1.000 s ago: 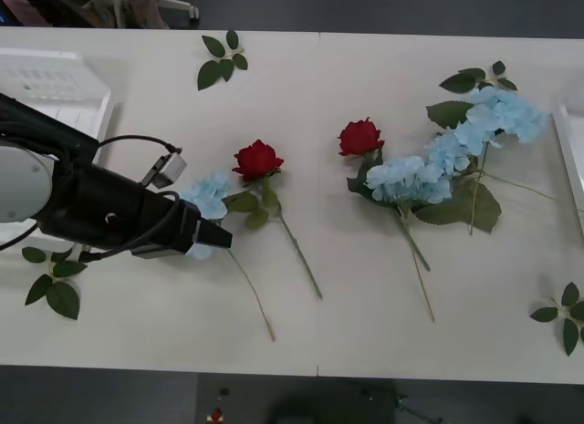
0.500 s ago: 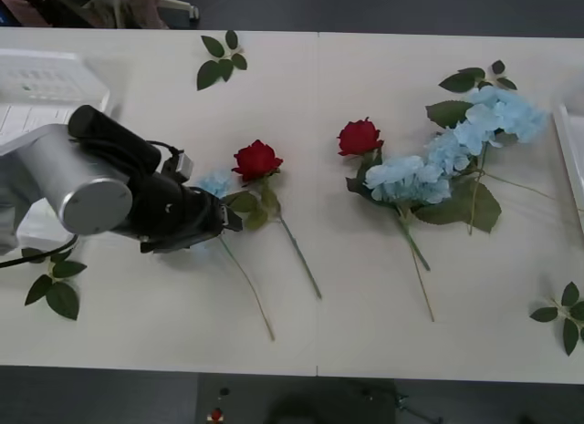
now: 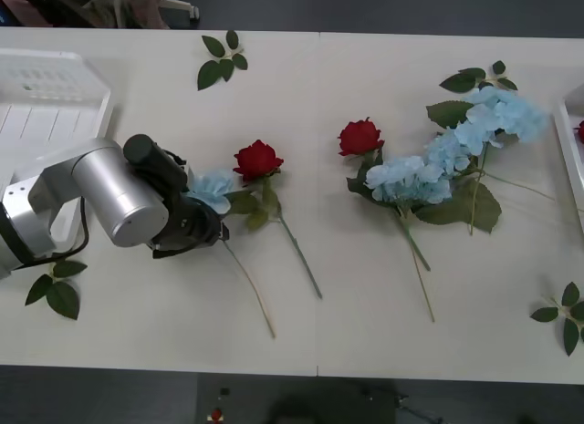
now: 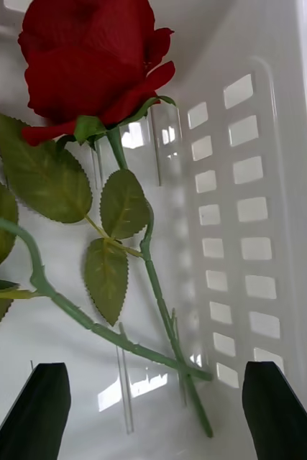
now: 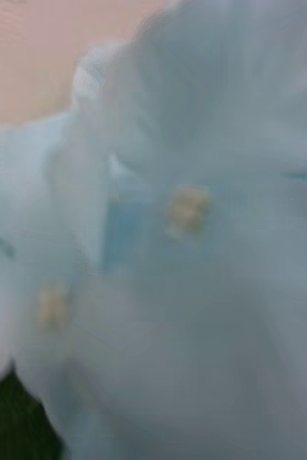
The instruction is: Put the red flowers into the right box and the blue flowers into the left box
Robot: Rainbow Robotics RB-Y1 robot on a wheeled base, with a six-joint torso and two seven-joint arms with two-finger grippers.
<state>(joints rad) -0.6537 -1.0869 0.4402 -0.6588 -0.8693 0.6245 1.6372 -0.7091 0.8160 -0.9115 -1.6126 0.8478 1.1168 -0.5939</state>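
Pale-blue petals press close against the left wrist camera, because the left gripper (image 3: 204, 227) has swung round within the last second: where the arm lay low and pointed across the table, its wrist is now turned over and bears down at the base of the nearest blue flower (image 3: 212, 189), beside the leaves of a red rose (image 3: 258, 160). I cannot tell whether its fingers have closed on the stem, since the wrist hides them. That flower lies on the table (image 3: 365, 324) in much the same spot, so the lift toward the left box (image 3: 46, 87), near the arm at the table's left end, is not yet begun. On the other side, a fleck of red now shows at the rim of the right box (image 3: 570, 164) that was absent a second ago. The right gripper (image 4: 157, 406) hangs over that box with its fingers spread wide and nothing between them, and a rose (image 4: 88, 57) lies released on the white floor, its stem running along the slotted wall (image 4: 268, 180). Two red flowers look delivered; two roses and the blue flowers (image 3: 456, 150) remain on the table.
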